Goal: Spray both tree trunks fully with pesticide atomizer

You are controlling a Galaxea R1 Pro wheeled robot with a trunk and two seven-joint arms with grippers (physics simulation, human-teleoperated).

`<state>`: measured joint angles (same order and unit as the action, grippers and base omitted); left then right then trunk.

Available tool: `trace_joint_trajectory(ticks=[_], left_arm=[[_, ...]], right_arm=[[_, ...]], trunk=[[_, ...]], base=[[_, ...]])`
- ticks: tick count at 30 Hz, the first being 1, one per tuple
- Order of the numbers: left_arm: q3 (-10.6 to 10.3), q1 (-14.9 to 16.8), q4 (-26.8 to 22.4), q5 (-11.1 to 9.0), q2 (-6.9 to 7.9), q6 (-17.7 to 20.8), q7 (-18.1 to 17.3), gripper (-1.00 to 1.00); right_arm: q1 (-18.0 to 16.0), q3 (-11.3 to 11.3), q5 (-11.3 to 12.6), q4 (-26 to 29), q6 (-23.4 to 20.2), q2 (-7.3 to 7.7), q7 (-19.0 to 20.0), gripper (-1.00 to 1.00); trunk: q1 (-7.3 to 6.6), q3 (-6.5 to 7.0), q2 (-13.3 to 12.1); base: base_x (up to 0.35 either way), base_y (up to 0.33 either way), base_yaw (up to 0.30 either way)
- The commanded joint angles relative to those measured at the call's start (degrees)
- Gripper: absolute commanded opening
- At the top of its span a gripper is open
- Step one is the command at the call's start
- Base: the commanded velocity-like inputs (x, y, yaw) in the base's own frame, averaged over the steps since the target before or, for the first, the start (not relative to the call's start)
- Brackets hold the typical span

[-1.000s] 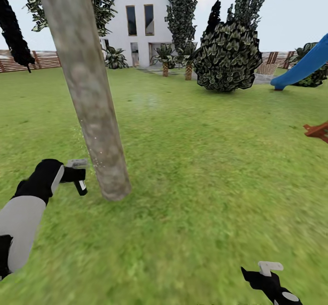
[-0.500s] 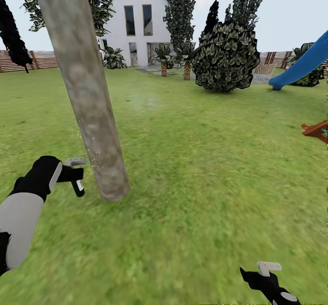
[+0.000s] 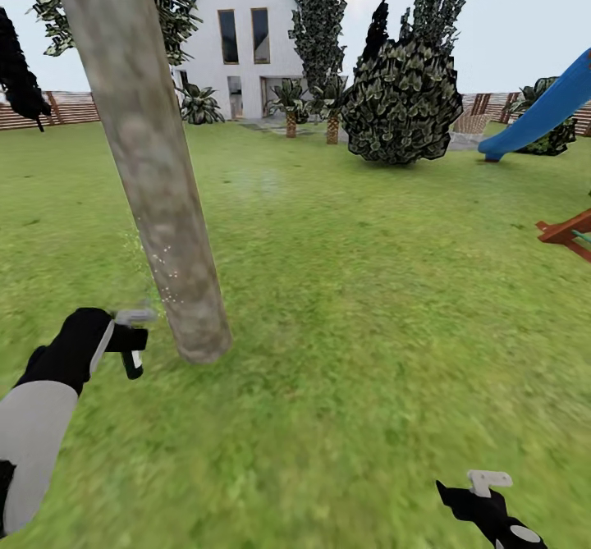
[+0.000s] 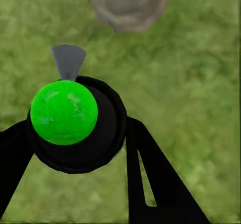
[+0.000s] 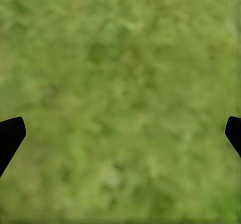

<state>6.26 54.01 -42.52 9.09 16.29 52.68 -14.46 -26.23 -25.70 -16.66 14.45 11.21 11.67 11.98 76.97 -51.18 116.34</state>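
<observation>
The pesticide atomizer (image 3: 131,340) sits just left of the tree trunk (image 3: 156,180), with the bush (image 3: 400,106) far behind.

- The left arm's forearm (image 3: 33,442) is a smooth light grey cylinder, with a black section at its lower end by the picture's edge.
- Its wrist is a rounded black housing with a slim pale grey strip along one side.
- The left end effector (image 3: 131,344) is matt black; in the left wrist view its fingers (image 4: 155,184) are flat black blades, one pierced by a narrow slot.
- The right end effector (image 3: 484,504) is black and angular, topped by a small light grey T-shaped piece, with a pale grey oval patch below it.
- In the right wrist view its fingertips (image 5: 10,133) are plain black with rounded corners.
</observation>
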Motion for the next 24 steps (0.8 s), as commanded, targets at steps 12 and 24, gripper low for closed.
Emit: trace_joint_trajectory(ticks=[12,24], left_arm=[[-0.04,15.13,-2.92,1.45,1.33,5.35,-4.52,-1.00],[0.40,3.78,-2.62,0.94,1.24,3.72,-4.92,-1.00]], right_arm=[[-0.05,-0.46,-0.48,-0.04,0.17,-0.07,0.32,1.00],[-0.05,-0.41,-0.48,-0.04,0.13,-0.07,0.32,1.00]], trunk=[[-0.02,-0.04,0.03],[-0.02,-0.04,0.03]], base=[[0.000,0.000,0.000],[0.000,0.000,0.000]])
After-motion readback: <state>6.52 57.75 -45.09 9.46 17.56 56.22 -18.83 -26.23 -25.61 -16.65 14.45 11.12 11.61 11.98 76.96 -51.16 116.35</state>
